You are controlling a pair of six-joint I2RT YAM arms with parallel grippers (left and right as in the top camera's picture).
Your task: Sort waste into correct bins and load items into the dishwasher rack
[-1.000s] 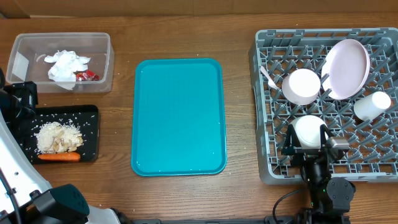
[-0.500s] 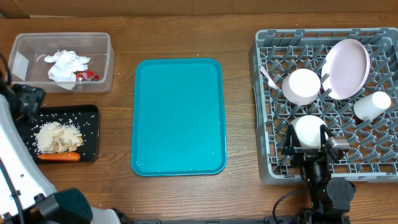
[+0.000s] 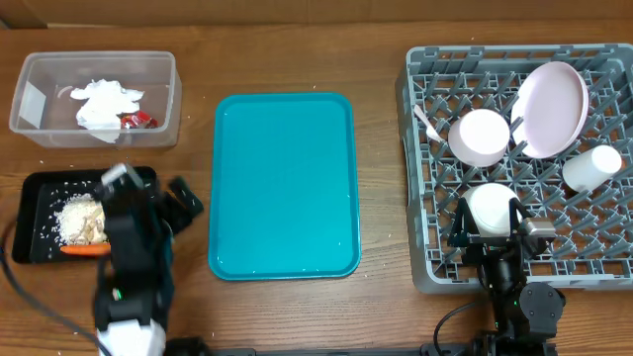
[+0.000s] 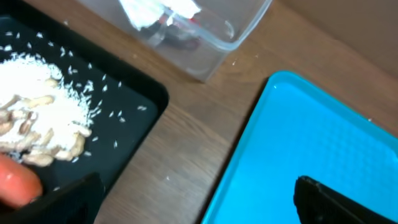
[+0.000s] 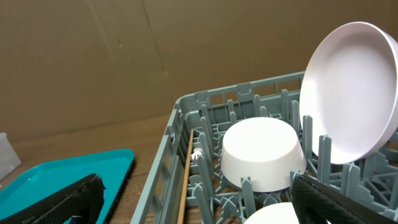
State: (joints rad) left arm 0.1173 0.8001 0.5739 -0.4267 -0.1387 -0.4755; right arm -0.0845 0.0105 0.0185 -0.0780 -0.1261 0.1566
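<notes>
"Two grippers: clenched or slack?"

"Both slack, fingers spread wide. The left gripper (image 4: pixel 196 183) holds nothing. It hangs above bare wood between the shallow black rectangular tray (image 4: pixel 143 124) and the teal serving tray (image 4: pixel 311 143)."

"And the waste?"

"The orange carrot (image 3: pixel 84 250) lies in the black tray by its near edge, long axis left to right across the table, one end under the arm. Pale rice-like scraps (image 4: pixel 43 118) lie beside it. Crumpled white paper napkins (image 3: pixel 104 102) and a small red wrapper (image 3: pixel 138 121) sit in the clear rectangular plastic tub (image 3: pixel 168 99)."

"The right side?"

"The right gripper (image 5: pixel 196 180) straddles a small white bowl (image 3: pixel 492 206) in the large grey plastic rack (image 5: pixel 180 124); whether it touches, I cannot tell. Beyond, a thin wooden stick (image 5: pixel 185 180) lies along the rack's left wall, pointing away from the camera. A second white bowl (image 5: pixel 261 152) sits upside down, and a large round white plate (image 5: pixel 351 93) stands tilted on edge."
</notes>
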